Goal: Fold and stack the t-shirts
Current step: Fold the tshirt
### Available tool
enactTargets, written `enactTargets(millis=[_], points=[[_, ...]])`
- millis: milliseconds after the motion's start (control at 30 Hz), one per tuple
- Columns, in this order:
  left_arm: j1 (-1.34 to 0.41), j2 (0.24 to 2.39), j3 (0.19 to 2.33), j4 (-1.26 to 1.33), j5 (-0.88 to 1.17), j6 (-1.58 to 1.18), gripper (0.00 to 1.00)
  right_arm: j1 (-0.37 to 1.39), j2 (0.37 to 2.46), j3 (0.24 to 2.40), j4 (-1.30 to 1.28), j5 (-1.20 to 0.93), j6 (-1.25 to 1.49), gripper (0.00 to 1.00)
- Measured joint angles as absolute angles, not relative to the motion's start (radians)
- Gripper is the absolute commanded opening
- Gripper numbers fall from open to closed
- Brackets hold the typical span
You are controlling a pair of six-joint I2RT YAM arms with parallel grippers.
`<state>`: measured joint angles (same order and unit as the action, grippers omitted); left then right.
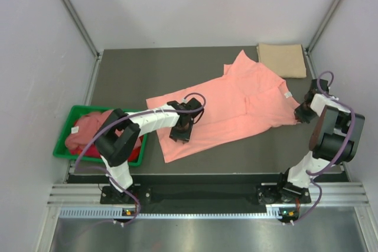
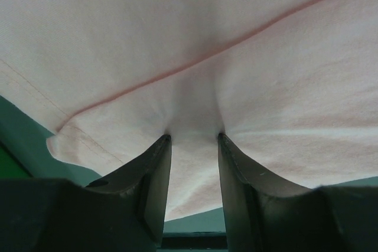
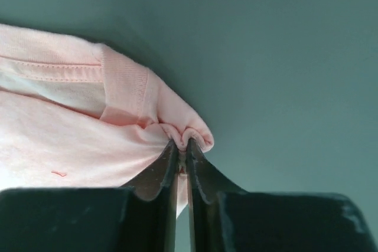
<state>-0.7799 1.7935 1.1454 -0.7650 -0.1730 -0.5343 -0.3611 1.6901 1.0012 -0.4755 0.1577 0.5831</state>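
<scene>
Evidently the step in hand is taking hold of the pink shirt point(image 1: 230, 107) at both ends, ready to fold it. From above, it lies flat across the table point(image 1: 130, 75) from 8 o'clock to 2 o'clock. A folded tan shirt point(image 1: 282, 60) sits at 1 o'clock, and the bin point(image 1: 82, 109) at 9 o'clock holds more shirts point(image 1: 88, 129). The left gripper point(image 1: 180, 132) is at the shirt's 8 o'clock end and the right gripper point(image 1: 304, 113) at its 3 o'clock end. In the left wrist view the fingers point(image 2: 155, 169) stand well apart, grasping nothing. Their tips press on the cloth near a hem, and the cloth puckers a little between them. In the right wrist view the jaws are clenched on a small bunched fold at the shirt's edge, just at 4 o'clock of the collar point(image 3: 124, 87), with bare table beyond. The next move probably calls for the left jaws to close on the cloth between them. After that, both arms would need to lift evenly so the shirt does not twist.
</scene>
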Motion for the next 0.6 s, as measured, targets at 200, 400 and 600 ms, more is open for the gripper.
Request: enactTargets(millis=[200, 400, 600], points=[[-0.802, 1.770, 1.114, -0.751, -0.227, -0.577, 0.43, -0.361, 1.687, 1.002, -0.471, 0.207, 0.549, 0.00], [-0.817, 1.724, 1.058, -0.729, -0.249, -0.630, 0.43, -0.357, 1.670, 1.002, -0.474, 0.246, 0.508, 0.00], [-0.839, 1.703, 1.036, -0.745, -0.282, -0.662, 0.46, -0.329, 1.675, 1.007, -0.483, 0.288, 0.473, 0.11]])
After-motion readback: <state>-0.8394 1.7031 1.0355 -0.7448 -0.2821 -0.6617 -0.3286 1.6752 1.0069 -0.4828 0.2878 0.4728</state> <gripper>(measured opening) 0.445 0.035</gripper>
